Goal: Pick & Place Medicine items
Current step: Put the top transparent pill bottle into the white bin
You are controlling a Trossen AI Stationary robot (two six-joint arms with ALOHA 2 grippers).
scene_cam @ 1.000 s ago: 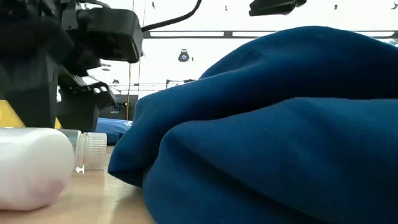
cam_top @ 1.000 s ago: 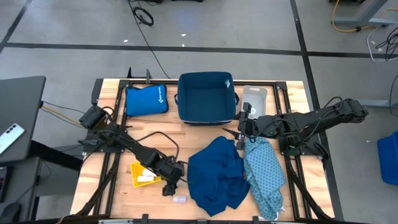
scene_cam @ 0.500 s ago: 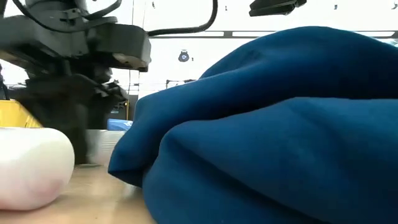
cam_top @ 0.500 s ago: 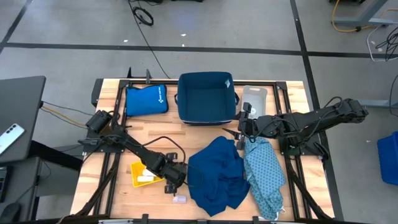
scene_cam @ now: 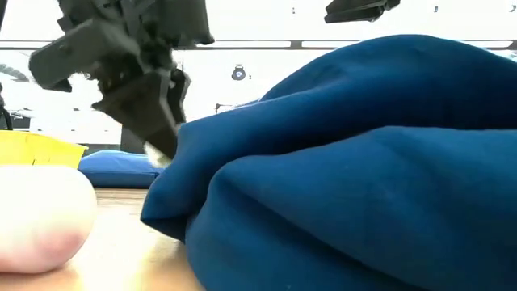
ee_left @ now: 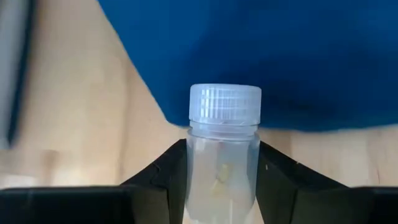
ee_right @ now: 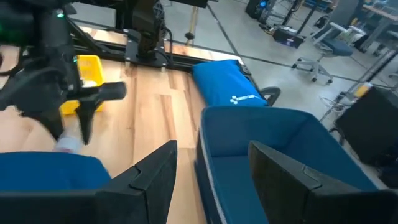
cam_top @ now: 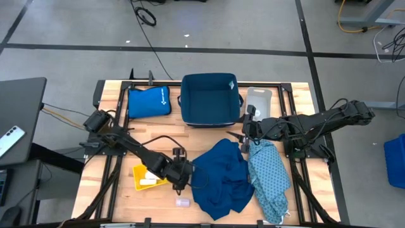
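My left gripper (cam_top: 180, 183) hangs between the yellow tray (cam_top: 140, 172) and the dark blue cloth (cam_top: 218, 177), shut on a small clear bottle with a ribbed cap (ee_left: 224, 143). In the low view it (scene_cam: 153, 113) hangs above the tabletop. A second whitish bottle (cam_top: 182, 202) lies on its side on the wood near the front edge, and shows large in the low view (scene_cam: 40, 222). White bottles lie in the tray. My right gripper (cam_top: 244, 135) waits open above the table, by the blue bin. My left gripper pinches the clear bottle's body (ee_left: 219, 180) between its two fingers (ee_left: 168, 171), one on each side. The bottle lies along the fingers, with its capped end (ee_left: 224, 102) sticking out past the tips. The fingers slant down, and the bottle is lifted clear of the table.
A patterned pale blue cloth (cam_top: 269, 177) lies right of the dark blue one. At the far side stand a blue fabric bin (cam_top: 211, 99), a flat blue pouch (cam_top: 149, 101) and a clear container (cam_top: 258, 98). Bare wood shows left of the cloths.
My left gripper has shut on the clear bottle that lay on the wood beside the blue cloth. It has rolled its wrist and risen, and the bottle has come off the table with it. The near whitish bottle has stayed where it was.
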